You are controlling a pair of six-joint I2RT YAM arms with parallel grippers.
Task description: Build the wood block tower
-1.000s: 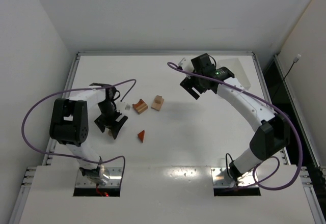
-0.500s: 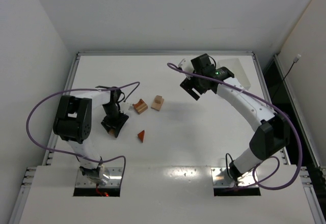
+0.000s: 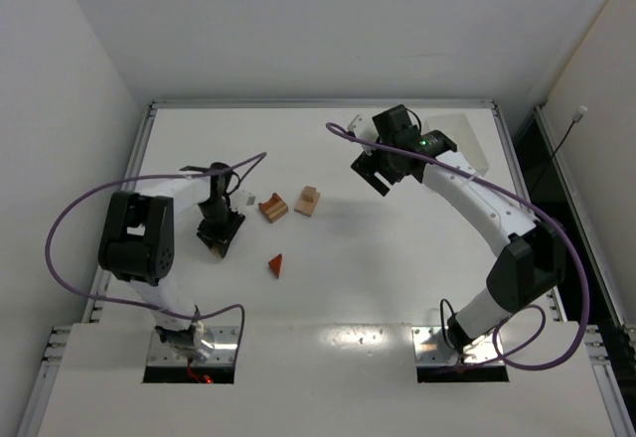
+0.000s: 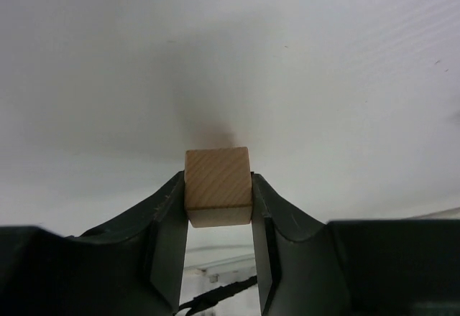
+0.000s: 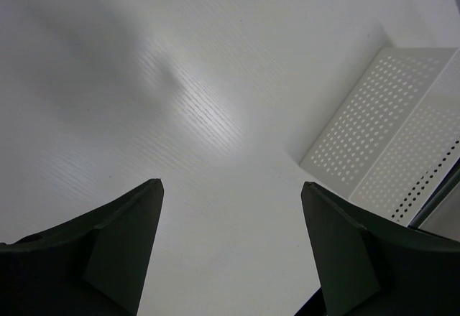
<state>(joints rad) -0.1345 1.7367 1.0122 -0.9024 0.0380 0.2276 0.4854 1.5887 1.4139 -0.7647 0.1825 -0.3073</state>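
1. My left claw (image 3: 220, 238) is clamped on the pale cube (image 4: 218, 184) at the left of the counter (image 3: 397, 258), with one finger flat on each side. Only the tips have it, and much of the cube sticks out beyond them. With so shallow a hold it could pivot or slip out if I swing fast.
2. I cannot tell whether the cube is clear of the counter. If I move sideways before lifting, it would drag, twist in the grip and end up crooked.
3. No tower stands yet. The arch (image 3: 273, 207) and tan block (image 3: 308, 200) lie close together just right of my left claw, and the wedge (image 3: 276, 264) lies apart, nearer my bases. Carrying the cube low through them could knock them out of reach or out of line.
4. If I release the cube tilted or from too high, it may tumble. A skewed base would make every later block lean.
5. My right claw (image 5: 230, 240) hangs wide and empty over the far side, beside the bin (image 5: 388, 143). If both arms head for the middle together, they could collide.
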